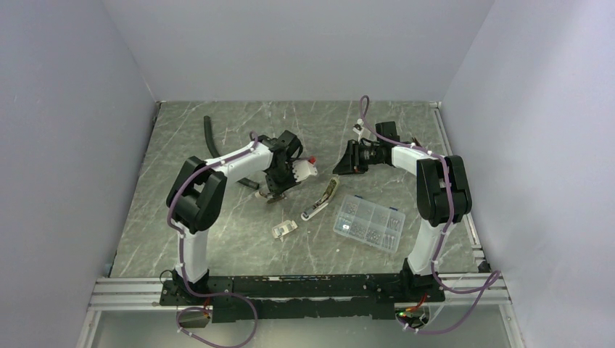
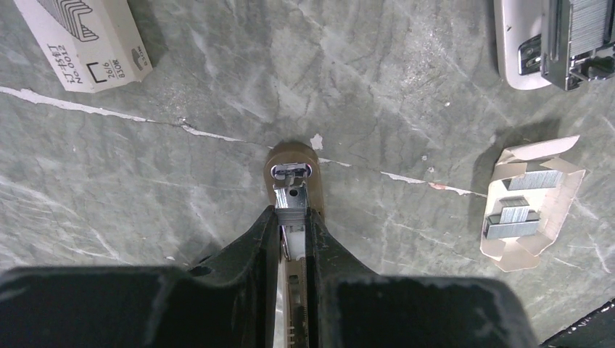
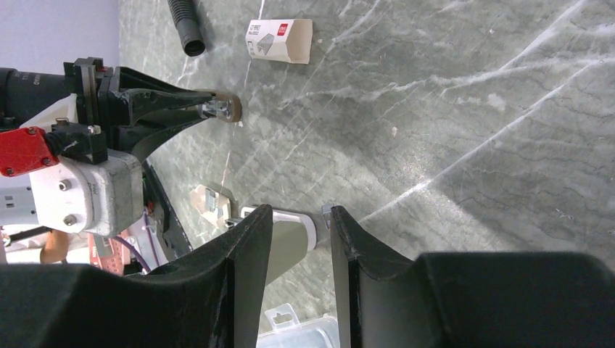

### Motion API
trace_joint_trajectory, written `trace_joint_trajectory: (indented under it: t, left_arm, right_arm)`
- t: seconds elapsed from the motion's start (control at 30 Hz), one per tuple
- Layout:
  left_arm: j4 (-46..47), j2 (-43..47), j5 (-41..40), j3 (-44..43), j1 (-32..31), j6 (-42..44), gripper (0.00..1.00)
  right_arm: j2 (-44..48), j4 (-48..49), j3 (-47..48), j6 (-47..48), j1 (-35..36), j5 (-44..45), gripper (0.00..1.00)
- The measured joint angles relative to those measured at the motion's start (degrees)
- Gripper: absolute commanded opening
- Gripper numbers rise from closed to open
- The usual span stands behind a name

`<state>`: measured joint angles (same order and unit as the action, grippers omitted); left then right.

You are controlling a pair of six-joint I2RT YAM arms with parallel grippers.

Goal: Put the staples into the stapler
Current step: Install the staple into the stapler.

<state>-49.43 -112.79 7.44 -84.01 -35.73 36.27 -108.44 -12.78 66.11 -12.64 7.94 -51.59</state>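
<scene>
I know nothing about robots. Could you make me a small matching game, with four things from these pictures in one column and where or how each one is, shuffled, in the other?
Things:
1. black hose
2. clear compartment box
3. stapler
4. left gripper

Place or state:
A. shut on a small strip of staples
B. lying opened up
C. far back on the left side
D. on the right side, holding small metal bits

Pairs: 1-C, 2-D, 3-B, 4-A
</scene>
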Motion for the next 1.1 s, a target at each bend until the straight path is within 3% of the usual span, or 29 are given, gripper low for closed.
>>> trace_joint_trajectory:
  t: [1.1]
  left_arm:
    - [0.48, 0.02, 0.57, 0.44, 0.70, -0.55, 0.11]
  right_arm:
    - [-0.31, 0.02, -0.13, 0.00, 0.00, 0.00, 0.38]
